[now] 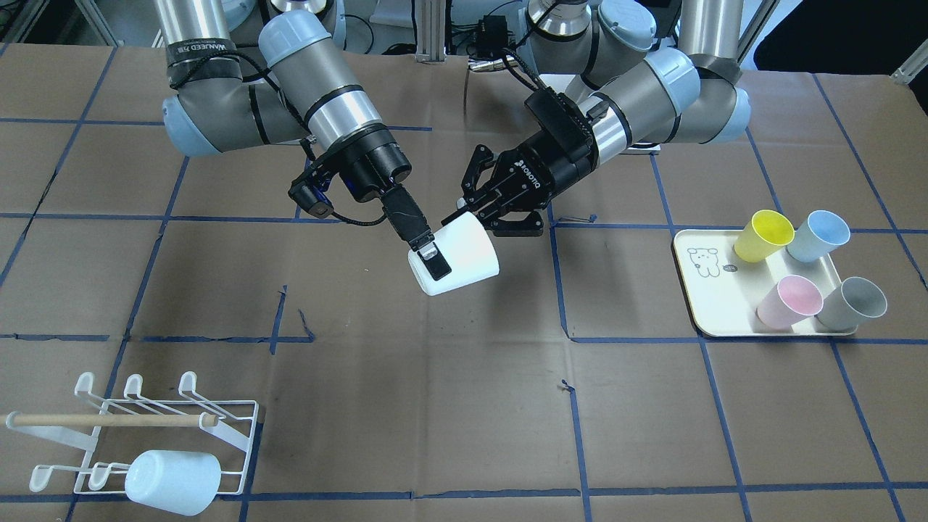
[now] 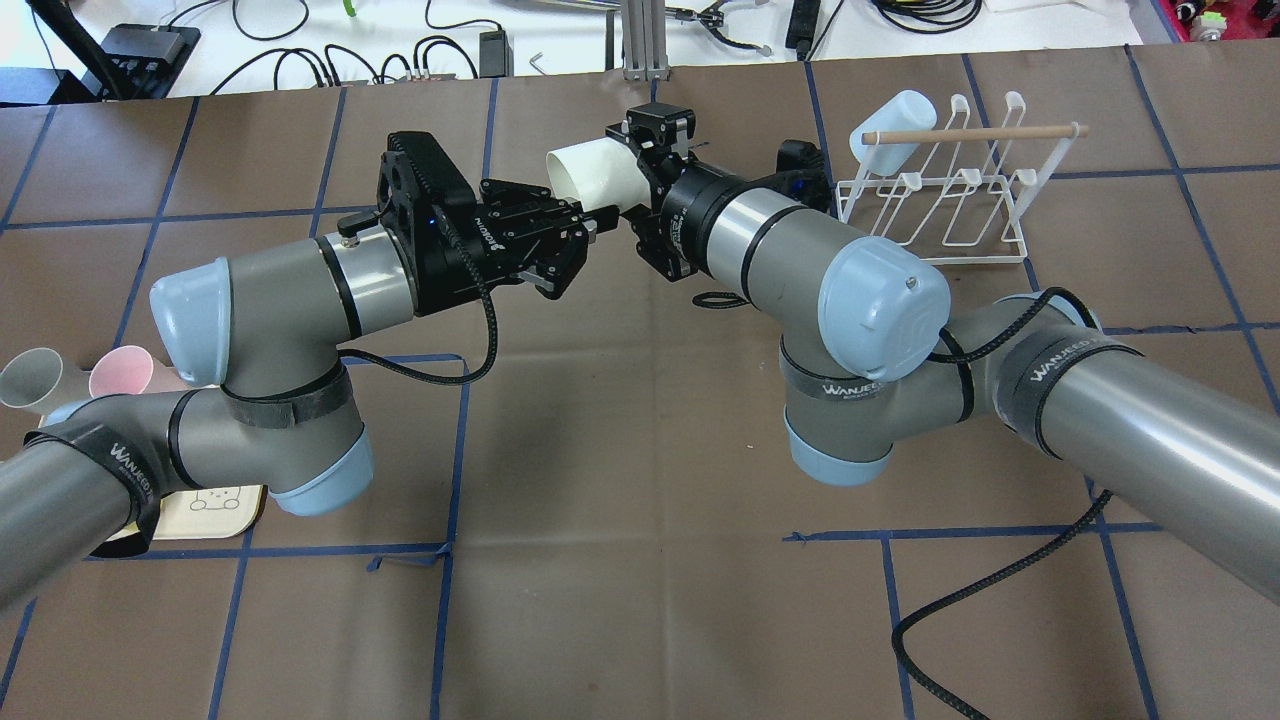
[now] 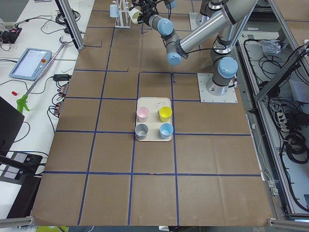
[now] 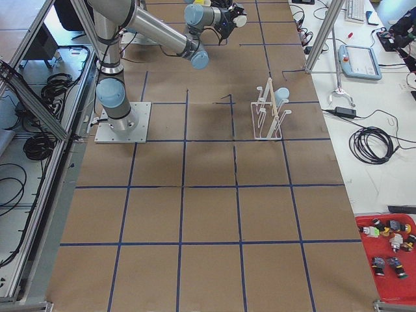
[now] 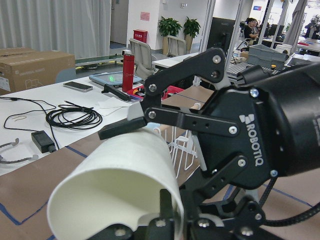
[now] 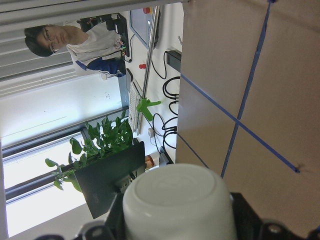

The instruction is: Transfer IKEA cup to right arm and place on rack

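The cup [image 1: 458,255] hangs above the counter [image 1: 464,406], held between the jaws of both arms. The rack [image 1: 156,435] stands well beyond the right jaws, the tray [image 1: 707,290] beyond the left jaws.

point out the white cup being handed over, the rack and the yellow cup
white cup [image 1: 467,250], exterior front-facing view, on its side wall
rack [image 1: 235,435], exterior front-facing view, on its white wire base frame
yellow cup [image 1: 761,235], exterior front-facing view, on its outer wall near the rim

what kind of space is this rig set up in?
Most likely a robotics lab in an open office: two arms bolted to a taped-grid table, a teach pendant and loose cables on side benches, desks, chairs and potted plants behind.
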You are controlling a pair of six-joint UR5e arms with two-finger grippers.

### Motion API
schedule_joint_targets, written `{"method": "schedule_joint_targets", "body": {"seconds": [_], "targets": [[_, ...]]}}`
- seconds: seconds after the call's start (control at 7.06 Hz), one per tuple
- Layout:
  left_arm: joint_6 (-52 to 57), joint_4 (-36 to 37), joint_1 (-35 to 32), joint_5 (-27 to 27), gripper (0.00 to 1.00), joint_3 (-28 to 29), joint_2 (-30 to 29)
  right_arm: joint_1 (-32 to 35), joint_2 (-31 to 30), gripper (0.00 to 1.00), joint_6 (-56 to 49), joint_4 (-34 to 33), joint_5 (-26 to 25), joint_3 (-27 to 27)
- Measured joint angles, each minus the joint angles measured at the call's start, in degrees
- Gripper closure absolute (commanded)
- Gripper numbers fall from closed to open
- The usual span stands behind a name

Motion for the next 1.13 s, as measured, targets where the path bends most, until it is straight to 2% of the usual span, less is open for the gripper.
{"method": "schedule_joint_targets", "body": {"seconds": [0.14,0.28,0.71,0.85,1.13], "targets": [[-1.27,0.02,0.01,-0.02,0.16,0.02,-0.01,-0.03,-0.03,0.59,-0.10,0.00,0.22,0.00],[-3.20,0.09,0.04,-0.08,0.04,0.07,0.01,-0.03,-0.05,0.64,-0.17,0.00,0.29,0.00],[-4.98,0.06,0.27,-0.32,0.01,0.16,0.64,-0.04,-0.10,0.69,-0.44,0.00,0.06,-0.01],[-5.08,0.03,0.87,-0.30,0.01,0.10,1.14,-0.04,-0.10,0.75,-0.46,-0.02,-0.11,-0.05],[-5.27,-0.22,6.15,-0.33,0.01,-0.28,2.05,-0.31,0.13,0.84,-0.47,-0.08,-0.39,-0.93]]}}
